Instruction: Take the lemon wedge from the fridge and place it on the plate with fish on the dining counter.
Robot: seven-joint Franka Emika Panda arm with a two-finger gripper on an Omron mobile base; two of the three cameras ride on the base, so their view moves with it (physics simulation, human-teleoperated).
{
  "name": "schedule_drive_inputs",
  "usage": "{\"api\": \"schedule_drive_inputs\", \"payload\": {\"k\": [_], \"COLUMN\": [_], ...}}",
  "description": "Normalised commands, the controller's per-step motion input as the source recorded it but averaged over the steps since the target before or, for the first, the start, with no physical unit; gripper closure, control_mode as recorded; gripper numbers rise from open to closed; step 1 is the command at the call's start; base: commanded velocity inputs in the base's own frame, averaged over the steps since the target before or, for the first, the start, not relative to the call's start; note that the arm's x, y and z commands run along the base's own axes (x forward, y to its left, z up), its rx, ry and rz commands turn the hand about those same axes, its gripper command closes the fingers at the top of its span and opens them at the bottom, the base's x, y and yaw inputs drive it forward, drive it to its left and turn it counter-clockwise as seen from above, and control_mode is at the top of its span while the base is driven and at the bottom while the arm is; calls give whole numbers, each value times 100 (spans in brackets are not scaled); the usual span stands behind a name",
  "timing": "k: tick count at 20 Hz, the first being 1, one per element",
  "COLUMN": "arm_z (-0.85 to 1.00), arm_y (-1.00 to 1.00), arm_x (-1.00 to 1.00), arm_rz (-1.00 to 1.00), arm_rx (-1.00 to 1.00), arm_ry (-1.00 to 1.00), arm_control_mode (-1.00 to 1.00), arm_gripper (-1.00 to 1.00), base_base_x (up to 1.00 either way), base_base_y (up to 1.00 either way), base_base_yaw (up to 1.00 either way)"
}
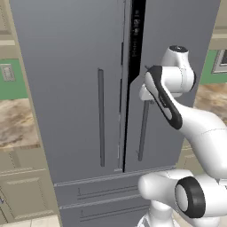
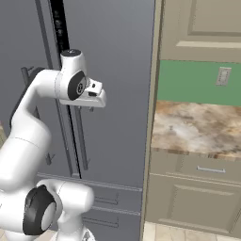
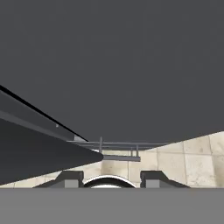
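The fridge [image 1: 80, 88] [image 2: 117, 70] stands right in front of me, tall and grey. Its right door is shut, with a thin black seam [image 1: 135, 44] beside the closed left door. My gripper [image 2: 92, 107] [image 3: 111, 177] sits against the top of the right door's long handle [image 1: 142, 133] [image 2: 81, 141] and points down along the door. In the hand view its fingertips [image 3: 70, 177] stand apart with nothing between them, above the grey door face [image 3: 131, 65]. The lemon wedge is hidden inside the fridge. The plate with fish and the dining counter are out of view.
Two lower drawers [image 1: 102, 195] run below the doors. A marbled wall counter [image 2: 197, 127] over beige cabinets adjoins the fridge on the right, and another [image 1: 17, 124] on the left. Tall beige cabinetry [image 2: 202, 28] rises beside the right door. Tile floor [image 3: 192, 157] lies below.
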Motion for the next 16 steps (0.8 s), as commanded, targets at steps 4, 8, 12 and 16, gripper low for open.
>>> {"api": "schedule_drive_inputs", "payload": {"k": [4, 8, 12, 16], "arm_z": [-2, 0, 0, -8], "arm_y": [9, 54, 6, 10], "arm_x": [0, 4, 3, -10], "arm_rz": [1, 0, 0, 0], "arm_rx": [-1, -8, 1, 0], "arm_ry": [3, -2, 0, 0], "arm_control_mode": [-100, -100, -100, -100], "arm_gripper": [-100, -100, -100, -100], "base_base_x": [0, 0, 0, 0], "base_base_y": [0, 0, 0, 0], "base_base_yaw": [0, 0, 0, 0]}}
